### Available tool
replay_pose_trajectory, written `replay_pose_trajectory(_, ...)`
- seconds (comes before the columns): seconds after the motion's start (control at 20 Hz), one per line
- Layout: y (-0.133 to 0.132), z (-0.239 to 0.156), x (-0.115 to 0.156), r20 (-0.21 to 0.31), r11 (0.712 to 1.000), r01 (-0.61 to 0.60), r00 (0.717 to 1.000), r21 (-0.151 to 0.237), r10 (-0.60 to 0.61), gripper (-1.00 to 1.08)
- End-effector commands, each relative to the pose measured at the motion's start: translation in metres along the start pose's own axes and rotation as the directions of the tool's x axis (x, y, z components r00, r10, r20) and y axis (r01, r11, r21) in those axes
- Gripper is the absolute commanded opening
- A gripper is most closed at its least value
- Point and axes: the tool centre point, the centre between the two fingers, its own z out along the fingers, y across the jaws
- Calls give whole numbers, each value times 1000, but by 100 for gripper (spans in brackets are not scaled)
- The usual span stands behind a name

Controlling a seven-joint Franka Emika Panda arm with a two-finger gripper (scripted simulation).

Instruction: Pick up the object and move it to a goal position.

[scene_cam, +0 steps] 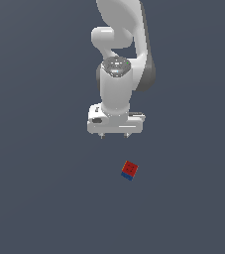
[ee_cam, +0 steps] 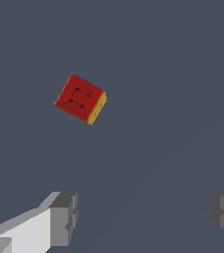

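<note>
Fingers spread wide with nothing between them, the gripper (scene_cam: 114,136) hangs off the white Panda arm (scene_cam: 118,74) while the little red-topped cube (scene_cam: 129,170), blue on one side, yellow on another, sits apart on the grey floor (scene_cam: 34,198).

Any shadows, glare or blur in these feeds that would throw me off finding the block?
Exterior view: flat, even lighting, no cast shadow under the block or gripper, so height above the floor is hard to judge; only a mild highlight on the arm. Wrist view: sharp, no glare; block faces clear, its dots readable; jaws wide apart, cropped at the frame edge.
</note>
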Motion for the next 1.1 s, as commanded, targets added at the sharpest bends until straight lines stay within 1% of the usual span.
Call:
replay_pose_trajectory(0.0, 0, 0, 0, 0, 1000, 0, 1000, 0, 0, 100)
replay_pose_trajectory(0.4, -6, 9, -6, 23, 1000, 23, 999, 9, -23, 100)
replay_pose_trajectory(0.6, -6, 9, -7, 23, 1000, 27, 999, 10, -27, 100)
replay_pose_trajectory(1.05, -11, 16, 5, 23, 999, -32, 999, 9, 32, 100)
